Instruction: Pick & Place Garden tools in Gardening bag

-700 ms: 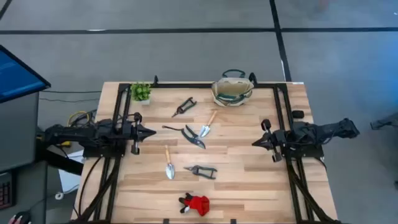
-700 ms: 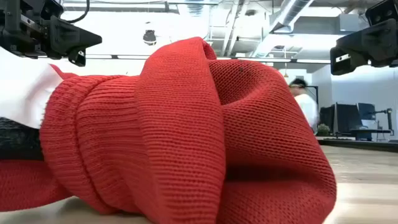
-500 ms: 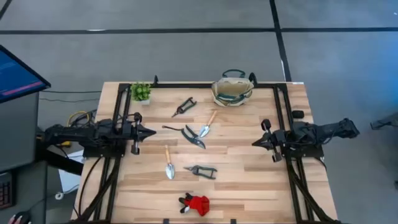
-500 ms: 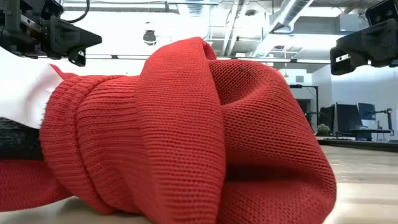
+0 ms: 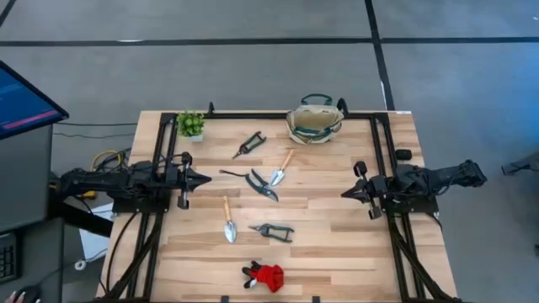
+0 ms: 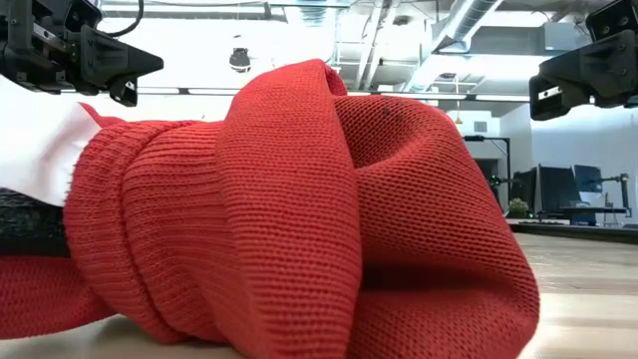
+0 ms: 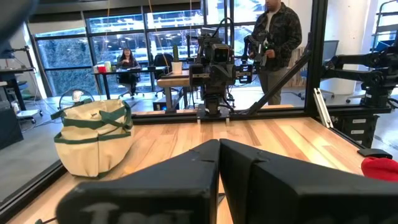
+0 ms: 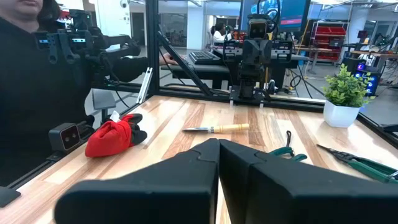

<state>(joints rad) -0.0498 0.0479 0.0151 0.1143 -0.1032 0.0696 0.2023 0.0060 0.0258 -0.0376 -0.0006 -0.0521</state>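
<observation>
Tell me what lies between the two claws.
High view: between the shut left claw and right claw lie black-handled shears and a wooden-handled trowel.

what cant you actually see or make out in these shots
- Low view: the red bundle fills the frame and hides the table, tools and bag behind it.
- High view: inside of the bag is too small to tell what it holds.
- Left wrist view: the left gripper blocks the near table; the bundle is cut off by the frame edge.
- Right wrist view: the right gripper covers part of the nearby tools.
</observation>
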